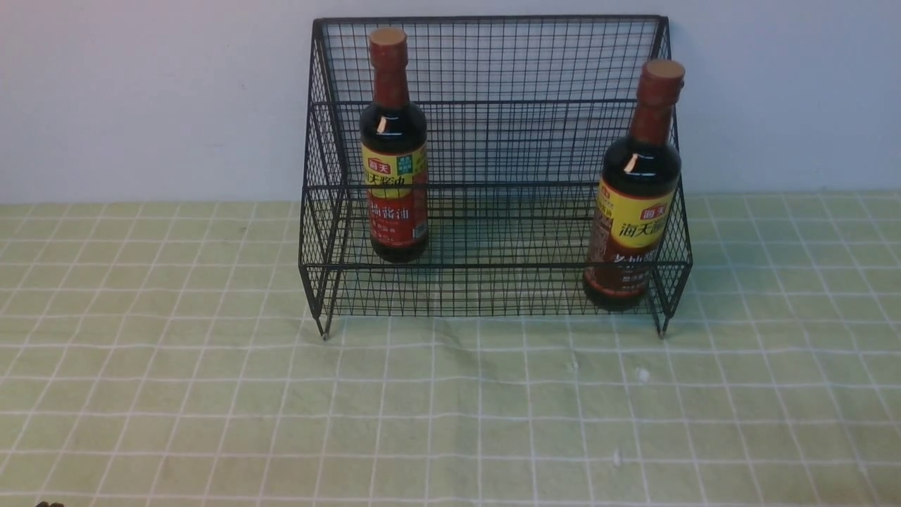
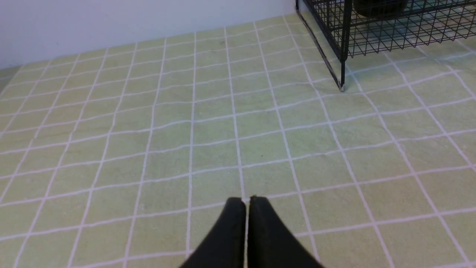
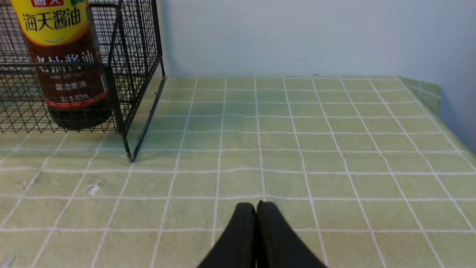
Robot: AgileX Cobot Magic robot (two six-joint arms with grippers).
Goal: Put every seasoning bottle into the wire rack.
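Above the checked cloth (image 2: pixel 167 149), the left hand (image 2: pixel 247 203) hovers closed.

The kind of place cannot be told for certain, as the views show only a plain pale wall (image 1: pixel 155 98) behind a table surface under a green-and-white checked cloth (image 1: pixel 211 408).

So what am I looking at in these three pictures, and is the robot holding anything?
It's a robot with two arms. The front picture comes from a camera between them, looking forward. The other two come from cameras on its wrists. Each end effector, left and right, is shut, holding nothing. On the checked green cloth sits a black wire rack. Two soy-sauce bottles are in it: one toward the left side, the other at the right end, leaning a bit.
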